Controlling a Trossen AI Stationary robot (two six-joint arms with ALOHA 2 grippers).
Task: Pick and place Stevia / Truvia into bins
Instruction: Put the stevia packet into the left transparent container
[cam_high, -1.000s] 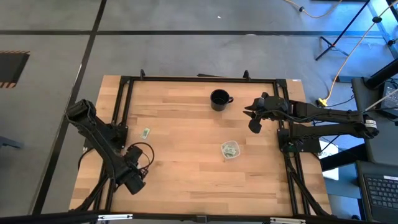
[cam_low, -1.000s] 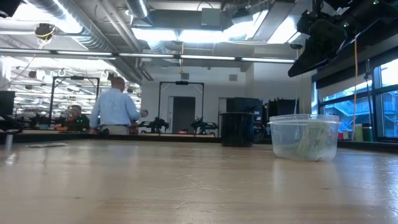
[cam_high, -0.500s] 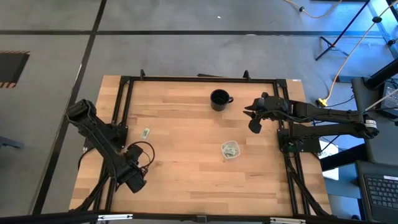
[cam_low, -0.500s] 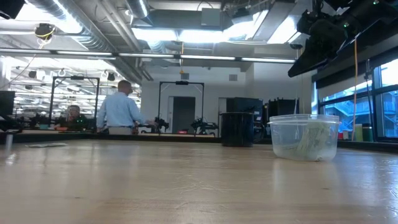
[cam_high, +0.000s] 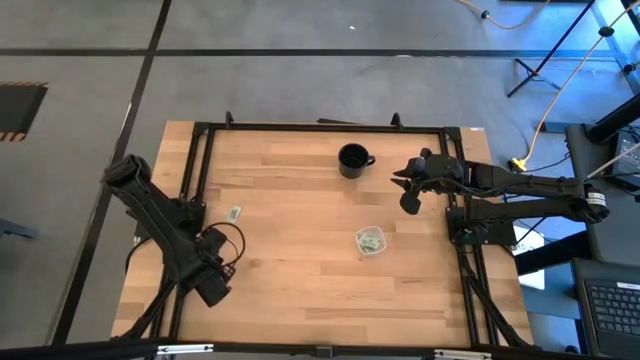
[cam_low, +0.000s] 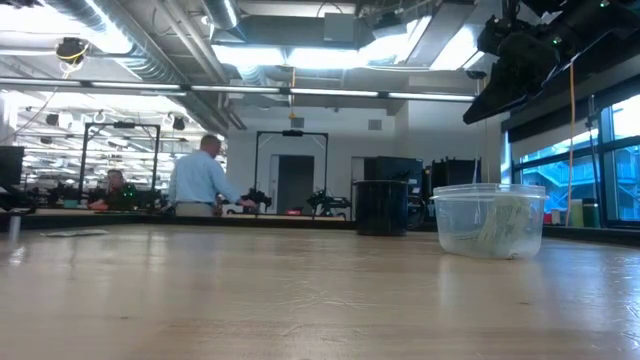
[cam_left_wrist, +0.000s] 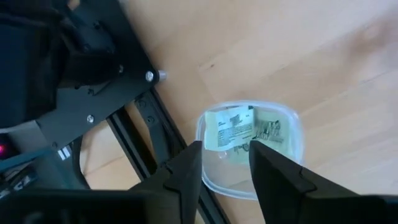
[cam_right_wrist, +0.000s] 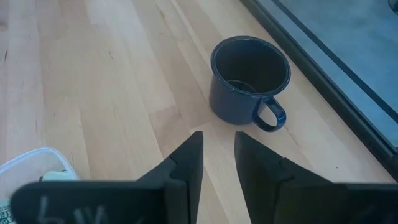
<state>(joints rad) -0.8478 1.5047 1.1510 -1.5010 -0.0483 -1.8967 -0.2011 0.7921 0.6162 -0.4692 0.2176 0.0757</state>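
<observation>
I am seeing one clear round bin (cam_high: 371, 241) sitting on the counter (cam_high: 300, 290), toward the near side from the black mug (cam_high: 352, 160), with pale green and white Stevia sachets (cam_high: 372, 239) lying inside it. Another sachet (cam_high: 234, 213) is lying flat on the bare wood, well apart from the mug toward the left arm's side. The left wrist view is showing something the high view is not — a second clear bin (cam_left_wrist: 249, 149) right beside the black frame rail, with printed white and green packets in it. The left pincer (cam_left_wrist: 225, 165) is hanging over that cup with its fingers spread a little, gripping nothing. The right pincer (cam_right_wrist: 216, 152) is hovering above the counter just beside the mug, fingers slightly parted and bare. The low view is giving me the first bin (cam_low: 489, 220) from the side, see-through, greenish paper leaning inside — and a person (cam_low: 204, 180) standing far behind the counter.
</observation>
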